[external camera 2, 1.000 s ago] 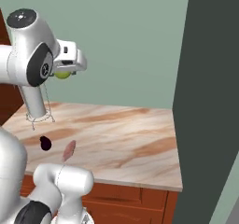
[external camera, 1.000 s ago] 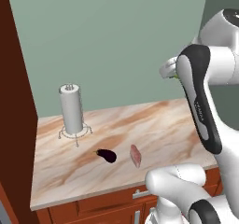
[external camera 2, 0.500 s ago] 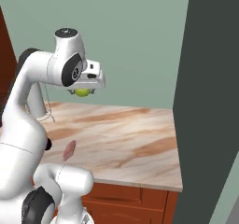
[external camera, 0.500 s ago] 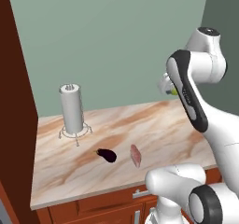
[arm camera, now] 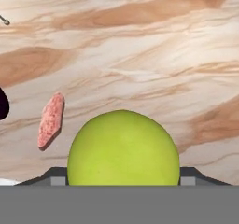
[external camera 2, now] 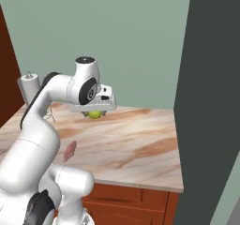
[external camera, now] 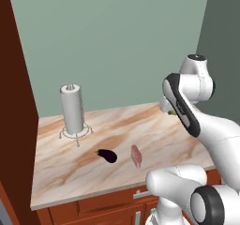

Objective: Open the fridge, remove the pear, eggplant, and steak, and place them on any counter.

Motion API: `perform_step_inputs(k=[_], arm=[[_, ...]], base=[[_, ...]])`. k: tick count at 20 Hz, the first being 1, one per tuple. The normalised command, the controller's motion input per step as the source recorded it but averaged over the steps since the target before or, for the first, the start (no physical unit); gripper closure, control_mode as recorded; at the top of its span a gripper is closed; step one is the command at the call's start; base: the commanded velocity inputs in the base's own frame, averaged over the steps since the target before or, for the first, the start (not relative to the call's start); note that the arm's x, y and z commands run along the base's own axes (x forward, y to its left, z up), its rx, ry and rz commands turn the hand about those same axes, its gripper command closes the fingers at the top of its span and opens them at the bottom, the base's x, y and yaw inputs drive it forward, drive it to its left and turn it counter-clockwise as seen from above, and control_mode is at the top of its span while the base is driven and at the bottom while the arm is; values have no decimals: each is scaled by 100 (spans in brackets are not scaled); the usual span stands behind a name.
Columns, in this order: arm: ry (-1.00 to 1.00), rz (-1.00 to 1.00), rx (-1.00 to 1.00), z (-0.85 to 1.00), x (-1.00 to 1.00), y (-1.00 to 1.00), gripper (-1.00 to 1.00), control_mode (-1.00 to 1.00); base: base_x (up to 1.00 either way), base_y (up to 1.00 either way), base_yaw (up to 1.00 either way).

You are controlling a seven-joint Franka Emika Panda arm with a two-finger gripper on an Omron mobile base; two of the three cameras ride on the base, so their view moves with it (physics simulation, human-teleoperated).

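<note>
The counter (external camera: 159, 125) is seen in beige marble streaked with brown veining, over reddish-brown cabinet fronts (external camera: 93, 209) with silver handles. A yellow-green pear (arm camera: 123, 148) is shown beside a pinkish-red steak (external camera: 136, 155) (mottled, with a paler edge) and a glossy purple-black eggplant (external camera: 107, 155). The wall (external camera: 112, 41) is rendered in pale grey-green, the fridge (external camera 2: 208, 102) in dark grey, and the paper towel roll (external camera: 72, 108) in light grey.

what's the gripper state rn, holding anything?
Gripper: closed on the pear, held in the air above the counter.
</note>
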Motion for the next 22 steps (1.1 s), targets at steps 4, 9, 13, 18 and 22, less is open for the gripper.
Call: perform_step_inputs(k=[4,9,13,18,22], arm=[[9,-1,0,-100,20,-4,100,-100],[26,-3,0,-100,39,0,100,-100],[20,-3,0,-100,45,0,100,-100],[12,-3,1,-98,50,0,100,-100],[2,-2,4,-69,24,-4,100,-100]], base=[[0,0,0],[0,0,0],[0,0,0],[0,0,0],[0,0,0]])
